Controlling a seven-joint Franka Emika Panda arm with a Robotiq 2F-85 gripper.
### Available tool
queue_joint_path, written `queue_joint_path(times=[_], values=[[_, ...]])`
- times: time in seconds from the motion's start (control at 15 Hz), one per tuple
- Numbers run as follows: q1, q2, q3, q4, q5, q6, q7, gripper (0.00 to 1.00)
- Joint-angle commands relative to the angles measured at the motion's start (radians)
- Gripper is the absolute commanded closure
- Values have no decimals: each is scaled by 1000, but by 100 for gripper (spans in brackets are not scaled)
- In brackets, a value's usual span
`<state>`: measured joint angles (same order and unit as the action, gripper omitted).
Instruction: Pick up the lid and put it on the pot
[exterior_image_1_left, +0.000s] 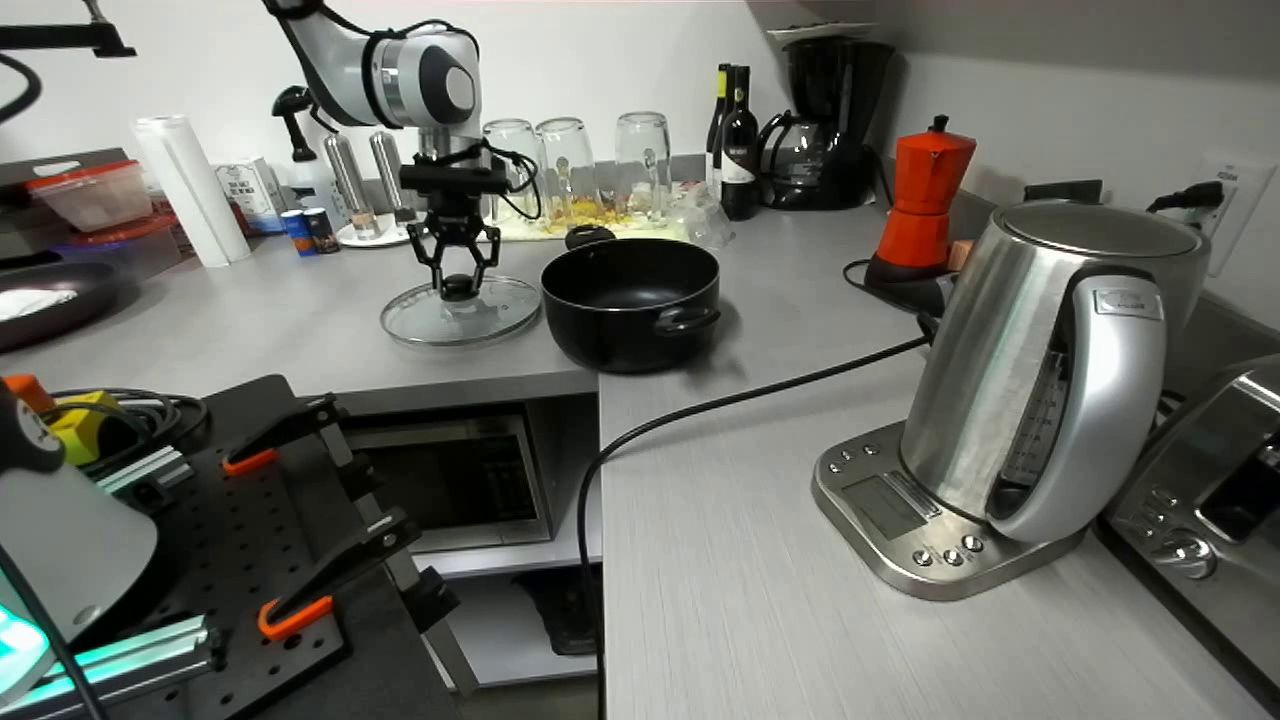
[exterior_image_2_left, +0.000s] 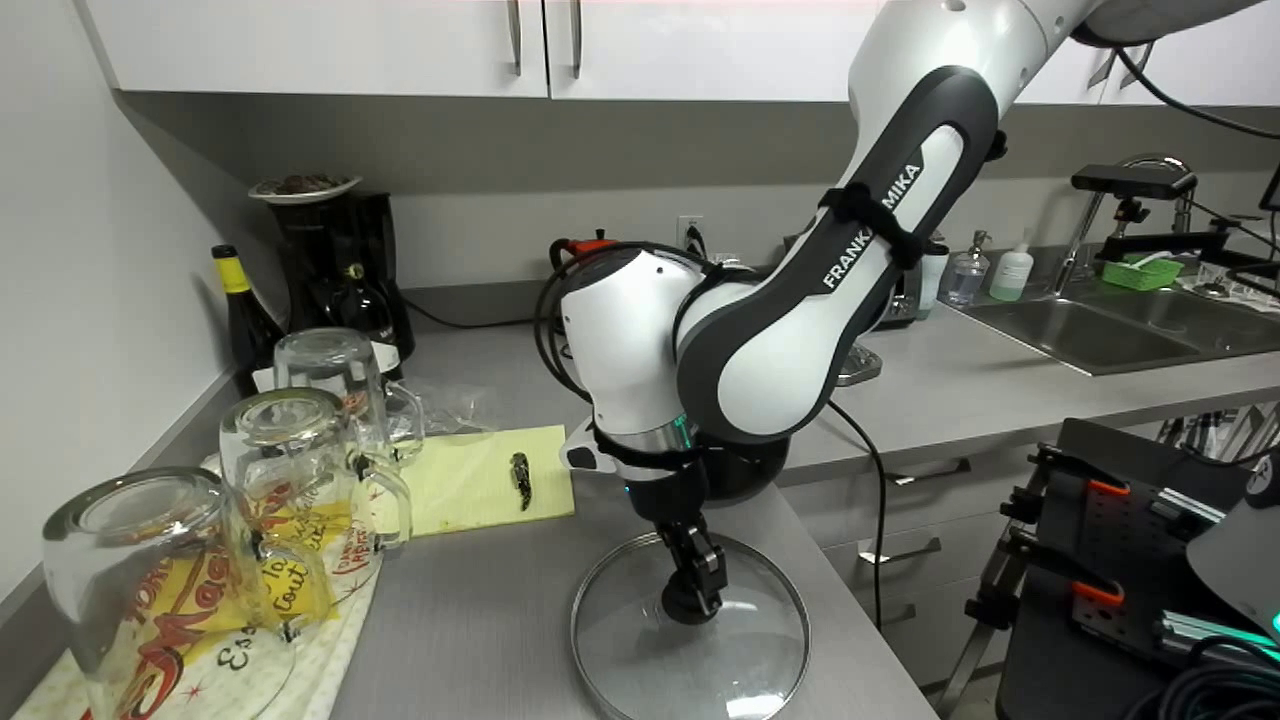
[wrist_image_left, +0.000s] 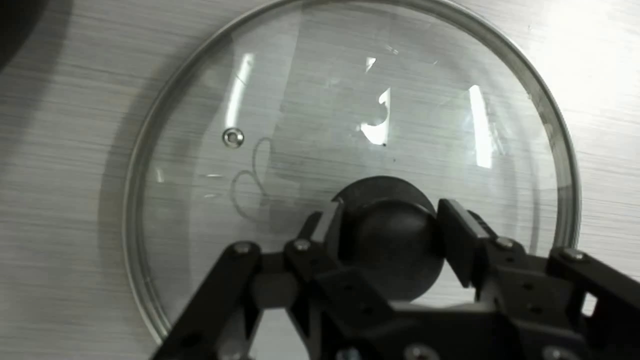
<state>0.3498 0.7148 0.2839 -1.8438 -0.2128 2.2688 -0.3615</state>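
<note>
The lid (exterior_image_1_left: 505, 315) is clear glass with a metal rim and a black knob. It is held just above the counter, slightly tilted, beside the pot in both exterior views and also shows in the wrist view (wrist_image_left: 325, 100). My gripper (exterior_image_1_left: 459, 280) points straight down over the lid's centre. In the wrist view its fingers (wrist_image_left: 390, 220) sit against both sides of the knob, which they seem to grip. The black pot (exterior_image_1_left: 630, 335) stands uncovered right beside the lid. In an exterior view the pot (exterior_image_2_left: 745, 472) is mostly hidden behind the arm. A dark edge fills the wrist view's upper left corner.
Glass mugs (exterior_image_1_left: 570, 175) stand behind on a cloth with a yellow sheet (exterior_image_2_left: 490, 480). In exterior view 1 the steel kettle (exterior_image_1_left: 1020, 370) and its black cord (exterior_image_1_left: 740, 390) are nearer than the pot, and the red moka pot (exterior_image_1_left: 920, 200) is beyond the pot. A paper roll (exterior_image_1_left: 190, 190) and shakers (exterior_image_1_left: 350, 185) stand at the wall.
</note>
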Motion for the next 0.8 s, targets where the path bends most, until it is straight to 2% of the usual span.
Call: queue_joint_path(times=[0.0,0.4,0.73], values=[[20,-75,11,-24,-17,-36,31,74],[69,-138,-2,-28,-51,-63,96,74],[71,-186,-17,-16,-61,-67,166,74]])
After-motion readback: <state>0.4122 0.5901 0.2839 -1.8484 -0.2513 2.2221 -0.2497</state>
